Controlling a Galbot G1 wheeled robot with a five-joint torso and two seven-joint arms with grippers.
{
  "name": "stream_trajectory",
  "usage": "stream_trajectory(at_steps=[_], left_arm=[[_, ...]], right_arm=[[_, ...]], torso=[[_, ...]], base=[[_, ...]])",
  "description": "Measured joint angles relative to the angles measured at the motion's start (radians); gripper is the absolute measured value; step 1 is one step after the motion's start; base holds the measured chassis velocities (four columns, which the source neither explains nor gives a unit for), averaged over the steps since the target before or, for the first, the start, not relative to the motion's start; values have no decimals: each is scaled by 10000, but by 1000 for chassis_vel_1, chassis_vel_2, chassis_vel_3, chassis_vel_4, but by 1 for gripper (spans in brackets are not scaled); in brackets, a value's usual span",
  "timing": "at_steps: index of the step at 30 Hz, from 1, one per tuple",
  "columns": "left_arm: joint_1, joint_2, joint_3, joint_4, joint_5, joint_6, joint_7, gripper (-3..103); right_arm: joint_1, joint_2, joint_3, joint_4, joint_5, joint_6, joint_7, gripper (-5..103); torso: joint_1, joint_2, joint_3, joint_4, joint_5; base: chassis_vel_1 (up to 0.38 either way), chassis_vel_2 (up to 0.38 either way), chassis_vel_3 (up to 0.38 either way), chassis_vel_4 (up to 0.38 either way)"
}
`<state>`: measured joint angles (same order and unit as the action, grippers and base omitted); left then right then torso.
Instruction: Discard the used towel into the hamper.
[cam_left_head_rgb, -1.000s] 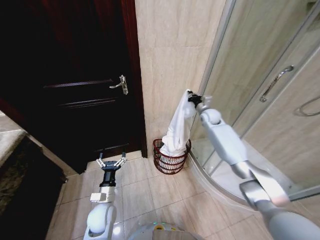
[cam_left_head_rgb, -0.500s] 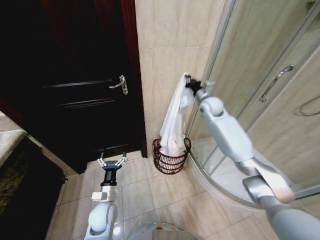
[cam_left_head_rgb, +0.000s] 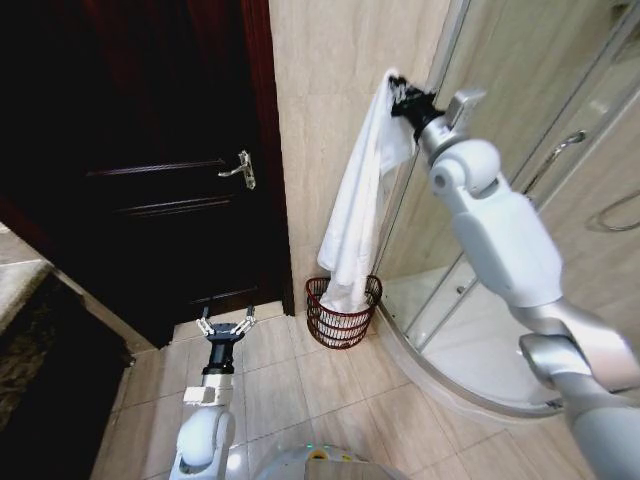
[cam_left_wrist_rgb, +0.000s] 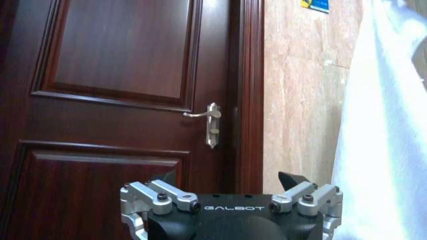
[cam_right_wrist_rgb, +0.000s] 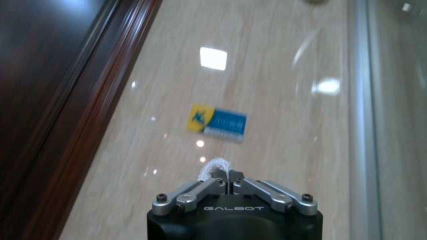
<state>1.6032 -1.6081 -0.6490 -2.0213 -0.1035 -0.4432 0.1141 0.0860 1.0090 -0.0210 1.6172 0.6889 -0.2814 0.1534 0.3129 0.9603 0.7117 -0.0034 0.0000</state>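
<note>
A long white towel (cam_left_head_rgb: 358, 215) hangs from my right gripper (cam_left_head_rgb: 404, 96), which is shut on its top corner high against the tiled wall. The towel's lower end reaches into the dark red-brown hamper (cam_left_head_rgb: 341, 318) on the floor by the wall. In the right wrist view the fingers of the right gripper (cam_right_wrist_rgb: 227, 178) pinch a tuft of the towel (cam_right_wrist_rgb: 212, 167). My left gripper (cam_left_head_rgb: 224, 326) is held well above the floor in front of the door, open and empty. The left wrist view shows the left gripper (cam_left_wrist_rgb: 230, 186) facing the door, with the towel (cam_left_wrist_rgb: 387, 135) beside it.
A dark wooden door (cam_left_head_rgb: 150, 170) with a metal handle (cam_left_head_rgb: 243, 170) stands left of the hamper. A curved glass shower enclosure (cam_left_head_rgb: 540, 180) is on the right, its raised base (cam_left_head_rgb: 440, 375) close to the hamper. Tiled floor (cam_left_head_rgb: 290, 385) lies in front.
My right arm has risen, lifting the towel's top corner much higher up the wall. The towel now hangs stretched, its lower end still in the hamper. The left arm has not moved.
</note>
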Motion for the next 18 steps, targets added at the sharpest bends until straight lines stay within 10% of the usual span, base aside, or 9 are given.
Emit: stream_trajectory(at_steps=[11, 18], left_arm=[[-12, 1, 59, -43, 187, 28, -2, 100], [53, 0, 180, -25, 436, -12, -14, 100]], right_arm=[[-66, -433, 458, 128, 503, -572, -23, 1], [-2095, 67, 140, -691, -37, 371, -77, 1]], torso=[[-2, 1, -2, -3, -1], [0, 0, 2, 1, 1]], base=[[0, 0, 0, 0], [0, 0, 0, 0]])
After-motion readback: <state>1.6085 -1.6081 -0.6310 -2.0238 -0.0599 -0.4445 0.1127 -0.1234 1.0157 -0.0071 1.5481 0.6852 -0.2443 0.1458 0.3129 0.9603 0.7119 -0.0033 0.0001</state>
